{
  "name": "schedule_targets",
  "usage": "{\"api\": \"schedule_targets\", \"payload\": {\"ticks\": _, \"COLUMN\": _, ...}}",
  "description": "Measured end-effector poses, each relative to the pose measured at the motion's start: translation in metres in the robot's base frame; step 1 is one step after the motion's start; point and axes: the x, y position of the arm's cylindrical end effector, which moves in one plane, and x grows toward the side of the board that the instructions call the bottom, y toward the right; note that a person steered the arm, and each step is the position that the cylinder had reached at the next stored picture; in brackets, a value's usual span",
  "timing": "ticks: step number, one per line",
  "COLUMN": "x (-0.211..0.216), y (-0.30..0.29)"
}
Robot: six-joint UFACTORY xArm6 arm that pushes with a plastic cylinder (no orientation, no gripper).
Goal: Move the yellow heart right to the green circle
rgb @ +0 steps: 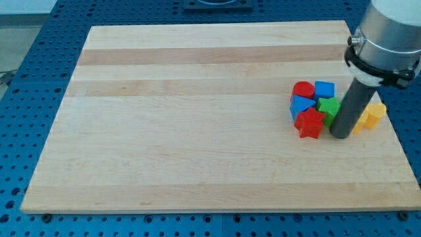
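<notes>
A yellow block (373,113), partly hidden by my rod so its shape is unclear, lies at the view's right, just right of the rod. A green block (328,105) sits just left of the rod, its shape partly hidden. My tip (341,135) rests on the board between them, slightly below both, touching or nearly touching them. A red cylinder (303,89), a blue cube (324,89), a blue block (301,105) and a red star (309,124) cluster left of the green block.
The wooden board (197,118) lies on a blue perforated table (39,39). The board's right edge runs close to the yellow block. The arm's grey body (388,39) hangs over the upper right.
</notes>
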Motion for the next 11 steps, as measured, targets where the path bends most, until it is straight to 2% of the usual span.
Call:
{"api": "schedule_targets", "payload": {"ticks": 1, "x": 0.002, "y": 0.0}}
{"api": "schedule_targets", "payload": {"ticks": 2, "x": 0.049, "y": 0.0}}
{"api": "schedule_targets", "payload": {"ticks": 3, "x": 0.072, "y": 0.017}}
{"api": "schedule_targets", "payload": {"ticks": 4, "x": 0.014, "y": 0.057}}
{"api": "schedule_targets", "payload": {"ticks": 7, "x": 0.014, "y": 0.065}}
{"api": "schedule_targets", "payload": {"ticks": 8, "x": -0.018, "y": 0.085}}
{"api": "schedule_targets", "payload": {"ticks": 11, "x": -0.036, "y": 0.083}}
